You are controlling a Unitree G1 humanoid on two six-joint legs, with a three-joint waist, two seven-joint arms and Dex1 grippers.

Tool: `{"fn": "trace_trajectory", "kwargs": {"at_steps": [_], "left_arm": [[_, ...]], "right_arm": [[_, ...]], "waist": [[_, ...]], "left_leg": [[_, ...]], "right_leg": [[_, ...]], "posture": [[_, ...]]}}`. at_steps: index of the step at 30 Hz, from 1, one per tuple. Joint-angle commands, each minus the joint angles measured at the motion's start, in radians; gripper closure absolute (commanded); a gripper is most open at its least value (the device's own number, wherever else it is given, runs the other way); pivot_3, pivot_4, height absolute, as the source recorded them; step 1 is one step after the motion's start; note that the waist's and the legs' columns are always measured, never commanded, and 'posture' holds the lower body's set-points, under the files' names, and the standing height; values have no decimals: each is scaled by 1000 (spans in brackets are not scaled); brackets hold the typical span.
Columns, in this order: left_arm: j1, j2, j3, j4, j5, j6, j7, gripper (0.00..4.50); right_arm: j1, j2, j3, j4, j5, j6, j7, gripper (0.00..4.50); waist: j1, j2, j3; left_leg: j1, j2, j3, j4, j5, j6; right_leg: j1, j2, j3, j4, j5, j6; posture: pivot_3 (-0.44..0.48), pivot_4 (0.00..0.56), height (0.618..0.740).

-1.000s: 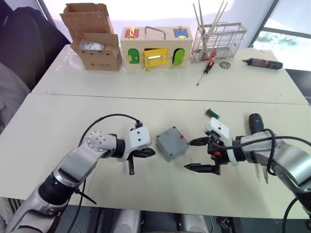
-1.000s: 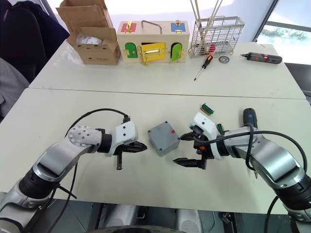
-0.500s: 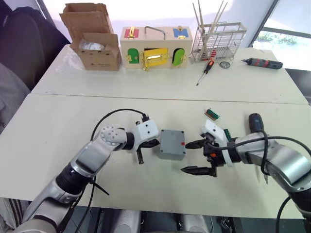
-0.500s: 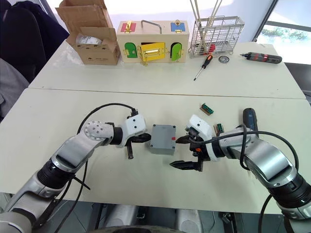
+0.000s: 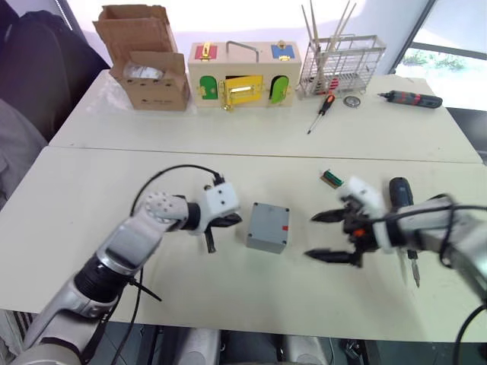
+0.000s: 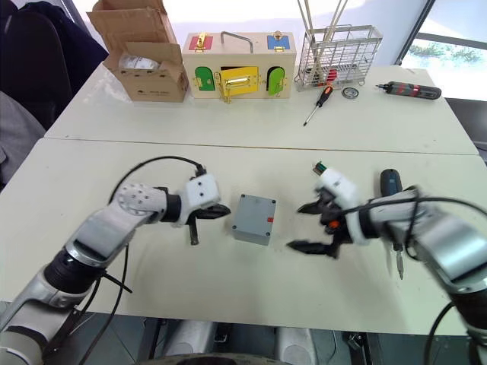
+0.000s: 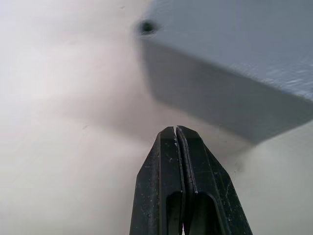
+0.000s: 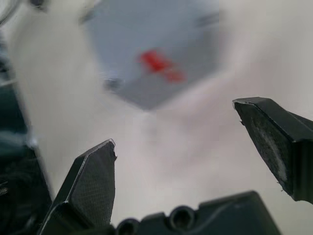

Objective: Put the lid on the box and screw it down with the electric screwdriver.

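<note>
While the box (image 5: 268,226) sits on the near table (image 5: 91,190) with its lid on top and a red mark on the side turned right, the left gripper (image 5: 215,230) lies just to its left, apart from it, fingers pressed together. The right gripper (image 5: 332,236) hovers right of the box, fingers spread wide, tips pointing toward it. The electric screwdriver (image 5: 404,217) lies right of that gripper, beside the right arm. A small green part (image 5: 331,178) rests beyond the right gripper. On the far table stand a cardboard carton (image 5: 144,67), a wooden box with coloured doors (image 5: 240,77) and a wire rack (image 5: 340,64), with an orange-and-black hand screwdriver (image 5: 320,110) and a dark driver with red bands (image 5: 411,99) lying nearby.

In the left wrist view, the two black fingers (image 7: 171,186) are closed against each other, holding nothing, and the box's grey corner (image 7: 230,63) sits just ahead, not touching.

In the right wrist view, the fingers (image 8: 93,181) stand far apart, and the box's red-marked side (image 8: 156,61) lies ahead between them, blurred.
</note>
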Motion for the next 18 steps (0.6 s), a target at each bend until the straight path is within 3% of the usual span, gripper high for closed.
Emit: {"fn": "trace_trajectory", "kwargs": {"at_steps": [1,5,8,14,18], "left_arm": [[-53,-58,186,-12,-172,65,-13,4500],[-72,-95,226,4,-261,102,-25,4500],[-68,-102,198,-13,-268,112,-3,4500],[-44,-115,176,-42,-283,122,35,4500],[-33,-115,169,-55,-295,126,50,4500]], "right_arm": [[-63,49,-123,107,51,-10,-20,41],[-154,259,-96,365,-96,-234,-177,41],[-169,303,-52,470,-170,-306,-194,41],[-214,380,-18,642,-262,-443,-230,1585],[-242,410,-23,713,-289,-489,-246,1585]], "waist": [[1,0,0],[-4,-3,-2],[-2,-3,-2],[-5,-3,-2],[-6,-3,-2]], "left_leg": [[0,0,0,0,0,0],[2,0,1,0,0,-1],[2,0,1,-2,0,-1],[1,0,1,-1,1,-2],[1,0,1,-1,1,-2]], "right_leg": [[0,0,0,0,0,0],[1,0,0,0,0,0],[0,0,0,2,0,0],[0,0,0,2,0,0],[-1,0,0,2,0,0]], "posture": [[0,150,735],[0,150,735],[0,150,735],[0,150,735],[0,150,735]]}}
